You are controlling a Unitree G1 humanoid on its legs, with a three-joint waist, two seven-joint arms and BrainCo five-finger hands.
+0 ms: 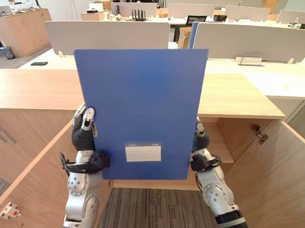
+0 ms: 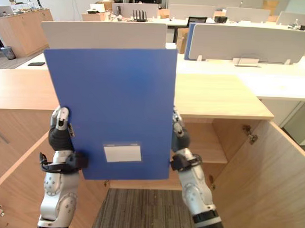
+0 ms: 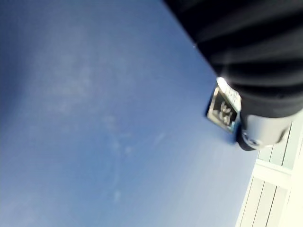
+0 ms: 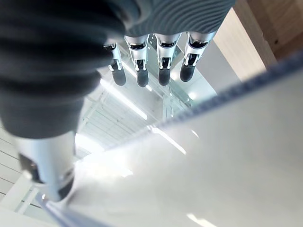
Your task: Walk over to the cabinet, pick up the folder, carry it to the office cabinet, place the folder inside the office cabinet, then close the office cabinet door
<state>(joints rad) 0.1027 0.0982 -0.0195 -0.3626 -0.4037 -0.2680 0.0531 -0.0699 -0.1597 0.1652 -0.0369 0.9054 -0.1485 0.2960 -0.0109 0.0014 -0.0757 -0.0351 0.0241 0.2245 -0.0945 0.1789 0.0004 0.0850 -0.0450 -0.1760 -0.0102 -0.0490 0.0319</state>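
I hold a large blue folder (image 1: 140,108) upright in my left hand, its white label (image 1: 143,152) facing me. My left hand (image 1: 85,126) is at its lower left edge, and the thumb (image 3: 255,132) lies on the blue face (image 3: 94,118) with the fingers behind it. At the lower right edge my right hand (image 1: 200,140) is open, its fingers (image 4: 142,71) straight above the glossy sheet (image 4: 213,165). Behind the folder stands the open office cabinet (image 1: 238,97), whose inside is mostly hidden by it.
The cabinet's two wooden doors swing out towards me, one at the left (image 1: 35,175) and one at the right (image 1: 280,178). A shelf (image 1: 221,146) shows inside on the right. Striped carpet (image 1: 154,211) lies below. White desks with dividers (image 1: 255,40) stand behind.
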